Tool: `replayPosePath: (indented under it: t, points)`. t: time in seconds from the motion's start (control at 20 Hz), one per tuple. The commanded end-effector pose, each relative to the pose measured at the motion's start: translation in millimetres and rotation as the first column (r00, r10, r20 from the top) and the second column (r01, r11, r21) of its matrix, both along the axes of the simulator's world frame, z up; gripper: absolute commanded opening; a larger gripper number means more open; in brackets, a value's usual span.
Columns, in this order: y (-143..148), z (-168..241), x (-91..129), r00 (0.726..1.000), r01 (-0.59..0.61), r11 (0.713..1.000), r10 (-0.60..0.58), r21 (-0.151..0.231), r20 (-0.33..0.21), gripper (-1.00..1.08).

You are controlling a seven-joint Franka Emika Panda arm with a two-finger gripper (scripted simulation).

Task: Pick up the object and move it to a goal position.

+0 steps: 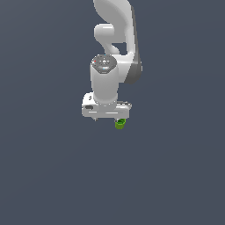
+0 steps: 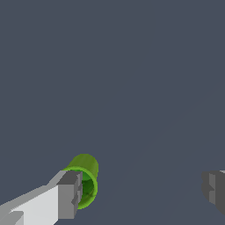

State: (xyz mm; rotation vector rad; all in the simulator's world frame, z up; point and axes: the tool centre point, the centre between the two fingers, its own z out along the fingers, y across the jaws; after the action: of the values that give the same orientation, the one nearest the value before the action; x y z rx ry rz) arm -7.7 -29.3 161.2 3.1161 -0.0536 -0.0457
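Gripper [image 2: 143,191] — jaws wide apart, cup [image 2: 86,180] against one finger, not between — step: approach for pickup; next move likely needs sideways centring over cup before closing.

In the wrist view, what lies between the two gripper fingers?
Mostly bare grey ground. The green cup sits against one finger, far from the other.

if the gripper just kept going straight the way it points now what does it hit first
Probably the plain dark grey surface. The open gripper has nothing between its fingers; the tiny bright green hollow cylinder sits against one finger's side, so that finger might clip it. Depth is unclear.
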Motion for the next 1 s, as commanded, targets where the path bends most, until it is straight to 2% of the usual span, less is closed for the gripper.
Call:
replayPosePath:
  t: [0.0,0.45,0.95]
  points:
    - [0,0,0,1.000,0.000,1.000,0.000,0.000,0.000,1.00]
    - [-28,-2,-3,1.000,-0.013,1.000,0.013,-0.027,-0.007,1.00]
    - [-18,-9,-6,1.000,0.023,0.999,-0.023,-0.022,-0.001,1.00]
